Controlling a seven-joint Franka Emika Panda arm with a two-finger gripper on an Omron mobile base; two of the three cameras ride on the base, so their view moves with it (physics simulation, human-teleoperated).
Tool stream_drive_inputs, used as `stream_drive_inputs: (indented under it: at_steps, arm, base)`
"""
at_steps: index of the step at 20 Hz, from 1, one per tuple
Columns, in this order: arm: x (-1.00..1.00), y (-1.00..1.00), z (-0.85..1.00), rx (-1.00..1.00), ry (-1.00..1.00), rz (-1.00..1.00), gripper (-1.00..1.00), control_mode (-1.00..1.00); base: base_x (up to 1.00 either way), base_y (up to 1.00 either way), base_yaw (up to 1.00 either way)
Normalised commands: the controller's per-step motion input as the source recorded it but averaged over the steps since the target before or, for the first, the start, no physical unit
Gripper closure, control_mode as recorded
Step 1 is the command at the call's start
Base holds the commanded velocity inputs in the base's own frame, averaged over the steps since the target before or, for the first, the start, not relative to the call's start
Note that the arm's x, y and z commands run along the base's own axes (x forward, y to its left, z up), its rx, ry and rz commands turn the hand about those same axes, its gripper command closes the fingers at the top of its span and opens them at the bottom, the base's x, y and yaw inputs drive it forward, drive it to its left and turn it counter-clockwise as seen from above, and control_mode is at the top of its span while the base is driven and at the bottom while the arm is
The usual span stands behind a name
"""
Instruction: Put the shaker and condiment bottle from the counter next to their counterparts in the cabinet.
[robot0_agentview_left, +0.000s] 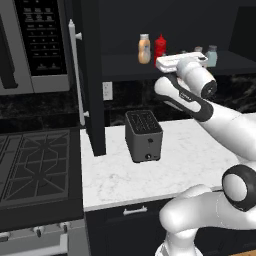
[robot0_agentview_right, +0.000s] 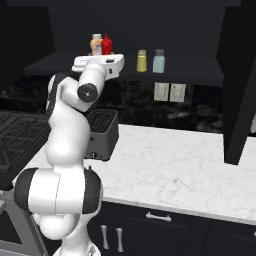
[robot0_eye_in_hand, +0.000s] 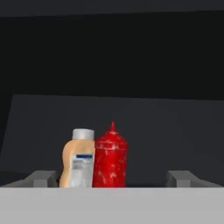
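Red condiment bottle (robot0_eye_in_hand: 111, 157) base hidden, fingers (robot0_eye_in_hand: 43, 178) apart

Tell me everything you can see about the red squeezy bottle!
The red bottle looks like a ketchup bottle: shiny, plastic-looking, speckled with pale flecks, round shoulders and a pointy red cap. It stands upright on the dark cabinet shelf, close beside the orange-tan bottle with the pale cap, with a small gap between them. The open fingers stand wide on either side and do not hold it.
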Motion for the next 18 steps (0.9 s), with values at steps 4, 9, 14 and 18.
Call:
stream_drive_inputs:
  at_steps: [4, 9, 14, 18]
  arm:
    - [-1.0, -0.17, 0.75, -0.11, 0.02, 0.0, -1.0, -1.0]
    - [-1.0, -0.63, 0.74, -0.14, 0.04, 0.0, -1.0, -1.0]
    - [-1.0, -0.82, 0.32, -0.21, 0.0, 0.0, -1.0, -1.0]
    - [-1.0, -0.87, 0.02, -0.18, 0.0, 0.0, -1.0, -1.0]
  base:
    - [0.0, 0.0, 0.0]
    - [0.0, 0.0, 0.0]
    - [0.0, 0.0, 0.0]
    - [0.0, 0.0, 0.0]
